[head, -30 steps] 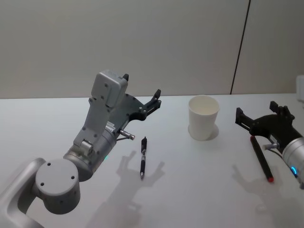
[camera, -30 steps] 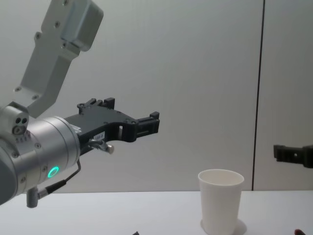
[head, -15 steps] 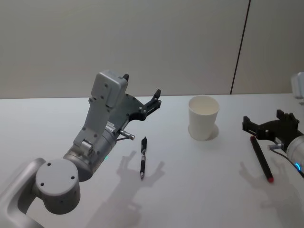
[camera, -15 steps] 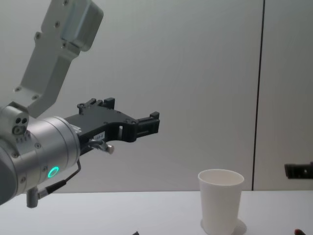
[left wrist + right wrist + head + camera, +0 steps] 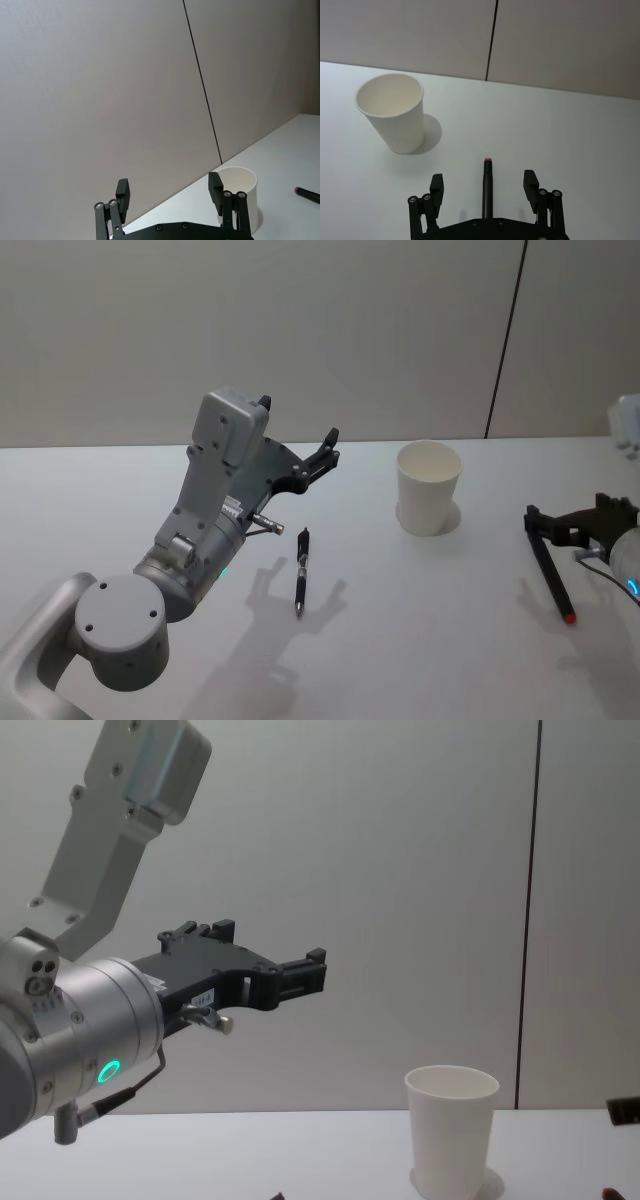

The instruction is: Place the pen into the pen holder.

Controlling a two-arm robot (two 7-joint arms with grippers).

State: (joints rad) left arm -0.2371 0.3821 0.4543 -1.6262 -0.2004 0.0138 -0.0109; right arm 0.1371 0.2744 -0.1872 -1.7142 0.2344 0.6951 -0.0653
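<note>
Two fingers of the right gripper (image 5: 567,515) are spread wide, with nothing held between them. It is hung over the pen (image 5: 551,575), which lies flat on the table (image 5: 420,640), right of the cup (image 5: 428,490) and well apart from it. In the right wrist view the pen's near end is hidden beneath the gripper. The left gripper (image 5: 298,420) is raised, spread and empty, above a second pen (image 5: 301,570).

The cup (image 5: 429,487) is looking like smooth, matt white paper, and the table (image 5: 400,630) is showing a smooth, faintly satin white top. The left arm (image 5: 215,490) is showing matt grey casing and a brushed silvery wrist, while the left gripper (image 5: 169,185), right gripper (image 5: 483,180) and pen (image 5: 552,573) are looking like black plastic, barely glossy.
</note>
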